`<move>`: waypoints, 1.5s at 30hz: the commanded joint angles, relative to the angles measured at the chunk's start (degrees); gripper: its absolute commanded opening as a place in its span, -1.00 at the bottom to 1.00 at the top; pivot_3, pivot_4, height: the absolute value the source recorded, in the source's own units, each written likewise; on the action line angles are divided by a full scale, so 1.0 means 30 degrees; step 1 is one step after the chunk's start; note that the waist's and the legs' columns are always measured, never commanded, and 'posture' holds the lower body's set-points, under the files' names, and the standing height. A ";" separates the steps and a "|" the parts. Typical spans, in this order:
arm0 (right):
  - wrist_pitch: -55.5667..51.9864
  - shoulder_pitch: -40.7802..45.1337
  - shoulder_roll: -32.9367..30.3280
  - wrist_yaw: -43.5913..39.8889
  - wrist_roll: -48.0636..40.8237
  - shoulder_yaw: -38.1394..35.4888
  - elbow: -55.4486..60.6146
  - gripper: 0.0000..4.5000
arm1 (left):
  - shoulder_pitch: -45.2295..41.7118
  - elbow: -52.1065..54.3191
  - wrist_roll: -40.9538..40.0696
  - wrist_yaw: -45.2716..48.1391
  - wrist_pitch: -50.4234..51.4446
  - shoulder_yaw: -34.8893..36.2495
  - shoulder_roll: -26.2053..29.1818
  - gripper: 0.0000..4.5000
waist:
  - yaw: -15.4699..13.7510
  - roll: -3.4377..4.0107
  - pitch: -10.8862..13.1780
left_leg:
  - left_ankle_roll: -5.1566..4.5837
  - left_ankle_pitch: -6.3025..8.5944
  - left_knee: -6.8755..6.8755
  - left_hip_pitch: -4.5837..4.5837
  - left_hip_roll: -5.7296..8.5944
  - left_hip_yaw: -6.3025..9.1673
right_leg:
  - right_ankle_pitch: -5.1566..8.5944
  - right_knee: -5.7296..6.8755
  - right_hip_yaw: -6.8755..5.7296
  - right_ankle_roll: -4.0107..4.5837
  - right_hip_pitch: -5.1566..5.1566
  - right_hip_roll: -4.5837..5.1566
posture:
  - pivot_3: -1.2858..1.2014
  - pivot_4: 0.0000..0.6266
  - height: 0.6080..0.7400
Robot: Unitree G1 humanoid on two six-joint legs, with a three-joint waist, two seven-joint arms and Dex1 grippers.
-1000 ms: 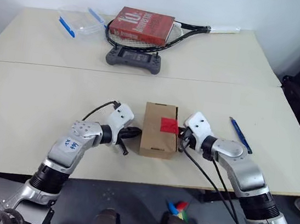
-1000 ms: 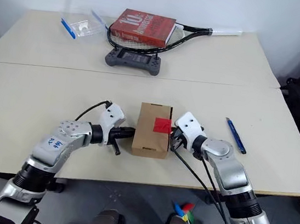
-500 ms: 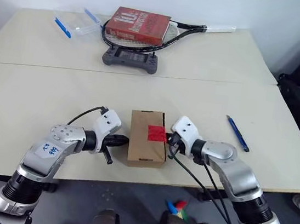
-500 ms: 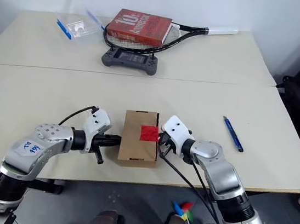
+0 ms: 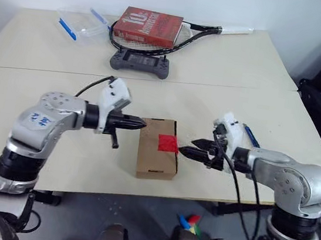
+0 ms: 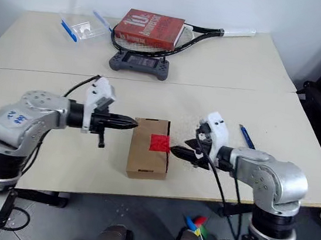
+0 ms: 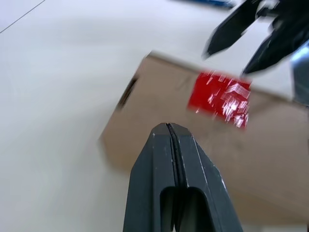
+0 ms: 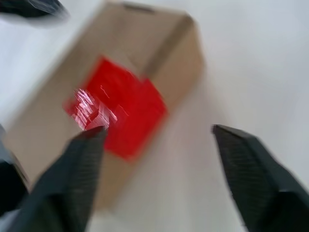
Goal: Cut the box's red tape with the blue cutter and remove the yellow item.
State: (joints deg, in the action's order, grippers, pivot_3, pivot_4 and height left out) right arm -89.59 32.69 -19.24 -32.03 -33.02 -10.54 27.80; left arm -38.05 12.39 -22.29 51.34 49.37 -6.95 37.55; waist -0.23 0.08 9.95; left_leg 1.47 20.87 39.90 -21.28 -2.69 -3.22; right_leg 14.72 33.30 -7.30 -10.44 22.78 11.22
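Lying flat near the bench (image 5: 22, 137) front edge: the box (image 5: 157, 156), closed, red tape (image 5: 168, 144) stuck over its seam toward the right side. Hovering just left of the box's far left corner: left gripper (image 5: 138, 124), jaws pressed together, holding nothing, pointing right across the box top. Hovering just right of the box, level with the tape: right gripper (image 5: 194, 148), jaws spread apart, empty, tips aiming left at the tape without touching it. Showing in the left wrist view: a dark slot (image 7: 127, 92) in the box's end, plus the right gripper's black fingers (image 7: 231, 26) beyond the box. Showing in the right wrist view: the tape (image 8: 117, 112) glinting close between that gripper's spread fingers (image 8: 79, 174). Lying on the bench just behind the right gripper's white housing, partly hidden: blue cutter (image 6: 246, 136), well apart from the box. Sitting at the far side: clear container (image 5: 83, 23) with blue clips, red book (image 5: 147, 26) resting on a racket (image 5: 186, 33), grey controller (image 5: 139, 63) in front.
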 commanded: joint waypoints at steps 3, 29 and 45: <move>-0.0840 0.0868 0.1508 0.1860 0.0177 -0.1037 0.0395 0.97 | -0.0210 -0.0432 0.1209 -0.0971 -0.1284 -0.1287 -0.0981 -1.00 | 0.0044 -0.0001 0.0001 | 0.0000 0.0000 0.0000 -0.0003 0.0001 0.0001 | 0.0000 0.0004 -0.0004 0.0000 0.0001 0.0000 | 0.03 -0.52 1.00; -0.0875 0.0563 -0.0244 0.2739 -0.0371 0.0541 0.0175 0.97 | 0.1182 0.0043 0.2557 -0.0990 -0.2255 -0.2516 -0.0865 -1.00 | 0.0084 0.0002 -0.0004 | -0.0001 0.0000 -0.0005 0.0026 0.0000 -0.0030 | 0.0000 0.0013 0.0034 0.0000 0.0006 0.0001 | 0.03 -0.52 1.00; -0.0969 0.5131 -0.6068 0.5290 -0.5168 0.7420 -0.3311 0.97 | 0.1882 0.0124 0.3224 -0.0845 -0.3274 -0.3179 -0.0803 -1.00 | 0.0033 -0.0007 -0.0010 | -0.0012 0.0007 0.0004 0.0034 0.0000 -0.0032 | 0.0000 0.0019 0.0038 0.0000 -0.0002 0.0005 | 0.03 -0.52 1.00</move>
State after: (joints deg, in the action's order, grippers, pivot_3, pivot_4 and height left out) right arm -91.18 48.09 -35.56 -16.81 -46.19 9.54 18.65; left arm -34.56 13.08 -14.13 48.15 38.65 -13.64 34.67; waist -0.14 0.06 9.91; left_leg 1.43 20.89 39.91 -21.18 -2.69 -3.31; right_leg 14.72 33.35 -7.18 -10.44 22.77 11.24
